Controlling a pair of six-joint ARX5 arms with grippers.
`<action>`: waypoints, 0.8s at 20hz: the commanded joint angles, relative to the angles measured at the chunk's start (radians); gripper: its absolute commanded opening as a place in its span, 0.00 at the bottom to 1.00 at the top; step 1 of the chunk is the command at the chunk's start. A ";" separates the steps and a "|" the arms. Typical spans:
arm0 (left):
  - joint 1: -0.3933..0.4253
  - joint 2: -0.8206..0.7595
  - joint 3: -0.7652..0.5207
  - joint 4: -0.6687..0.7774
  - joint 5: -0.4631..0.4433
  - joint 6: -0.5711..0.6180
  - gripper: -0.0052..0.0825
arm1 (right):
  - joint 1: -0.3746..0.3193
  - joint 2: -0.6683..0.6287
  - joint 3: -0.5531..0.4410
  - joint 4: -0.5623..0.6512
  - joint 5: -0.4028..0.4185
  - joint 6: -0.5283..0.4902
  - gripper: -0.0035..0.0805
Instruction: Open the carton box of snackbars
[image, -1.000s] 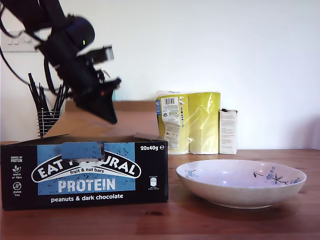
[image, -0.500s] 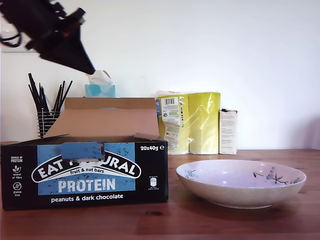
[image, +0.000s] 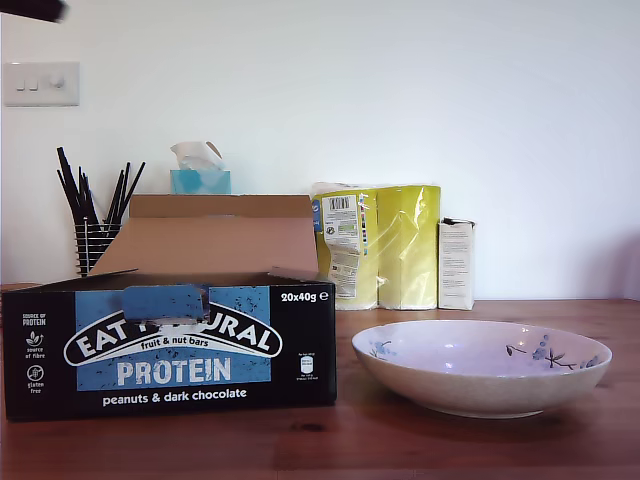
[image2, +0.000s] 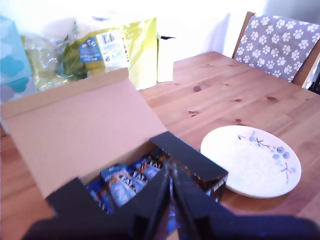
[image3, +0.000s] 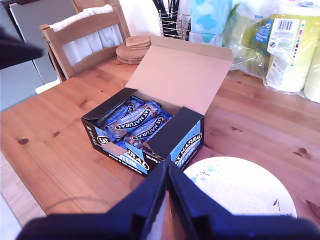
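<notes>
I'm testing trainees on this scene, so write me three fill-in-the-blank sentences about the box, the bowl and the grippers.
1. The lid of the carton box stands ____.
2. Inside the box lie wrapped ____.
3. In the exterior view, the bowl sits on the box's ____ side.
4. My first gripper and my second gripper hold ____.

Missing words: open; snack bars; right; nothing

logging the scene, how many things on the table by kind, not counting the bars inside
carton box: 1
bowl: 1
tissue box: 2
yellow paper roll pack: 1
small white carton: 1
wire holder of black sticks: 1
stack of round brown mats: 1
total: 8
</notes>
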 joint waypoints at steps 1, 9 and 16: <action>0.002 -0.063 -0.022 -0.063 -0.011 -0.025 0.04 | 0.003 -0.010 0.003 0.008 0.002 -0.004 0.03; 0.002 -0.181 -0.022 -0.192 -0.035 -0.035 0.04 | 0.003 0.006 0.003 -0.005 0.003 0.007 0.03; 0.002 -0.181 -0.022 -0.284 -0.035 -0.034 0.04 | 0.003 0.011 0.003 -0.045 0.003 0.007 0.03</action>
